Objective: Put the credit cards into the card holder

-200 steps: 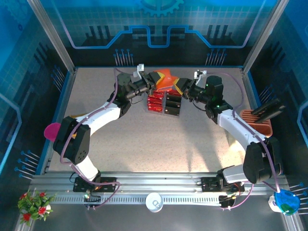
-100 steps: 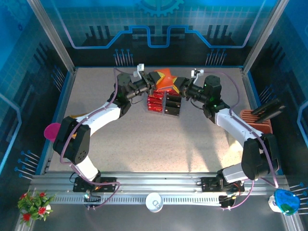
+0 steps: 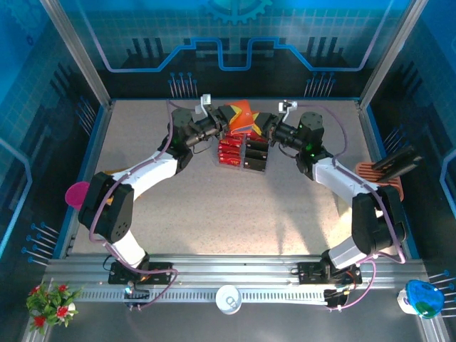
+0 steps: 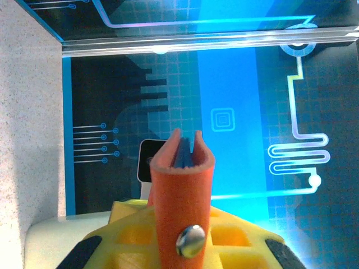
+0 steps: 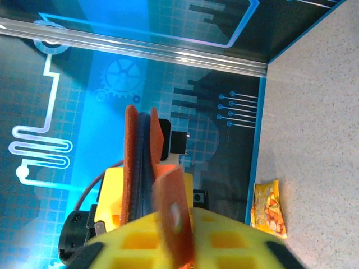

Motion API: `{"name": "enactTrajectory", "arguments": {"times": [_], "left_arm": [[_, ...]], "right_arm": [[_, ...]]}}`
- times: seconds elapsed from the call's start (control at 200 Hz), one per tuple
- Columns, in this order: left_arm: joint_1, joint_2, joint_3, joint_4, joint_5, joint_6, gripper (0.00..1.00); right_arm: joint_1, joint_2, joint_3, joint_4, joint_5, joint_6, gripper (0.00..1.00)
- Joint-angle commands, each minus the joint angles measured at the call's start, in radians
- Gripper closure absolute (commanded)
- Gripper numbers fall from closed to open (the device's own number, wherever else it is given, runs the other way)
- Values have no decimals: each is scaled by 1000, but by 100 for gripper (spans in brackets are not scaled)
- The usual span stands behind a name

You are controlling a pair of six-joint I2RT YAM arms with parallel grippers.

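While the left gripper point(image 3: 225, 121) and right gripper point(image 3: 266, 125) each pinch one orange wallet point(image 3: 244, 114) from opposite sides, two rows lie just nearside of it: red cards point(image 3: 228, 151) and dark cards point(image 3: 256, 154), individual count unclear

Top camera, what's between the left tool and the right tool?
The orange-red card holder, gripped by the left tool and the right tool from either side, in the top view.
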Motion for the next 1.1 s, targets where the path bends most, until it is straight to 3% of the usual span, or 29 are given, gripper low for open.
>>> {"name": "enactTrajectory", "arguments": {"times": [0.0, 0.26, 0.345, 0.435, 0.56, 0.915, 1.096], "left_arm": [[-23, -14, -9, 68, 52, -10, 100], [-23, -4, -4, 59, 53, -6, 90], [-22, -6, 2, 39, 51, 8, 75], [-20, -8, 10, 16, 50, 29, 66], [-15, -14, 11, -14, 50, 48, 45], [15, -49, -43, -52, 48, 85, 34], [48, -109, -47, -242, 48, 211, 26]], "right_arm": [[36, 20, 13, 95, -41, 36, 99], [15, 22, -20, 166, -30, 74, 100], [6, 17, -32, 181, -26, 81, 100], [0, 14, -41, 187, -22, 82, 100], [-7, 10, -62, 197, -16, 82, 100], [-18, -6, -140, 215, -11, 82, 100], [-23, -3, -163, 241, -18, 92, 100]]}}
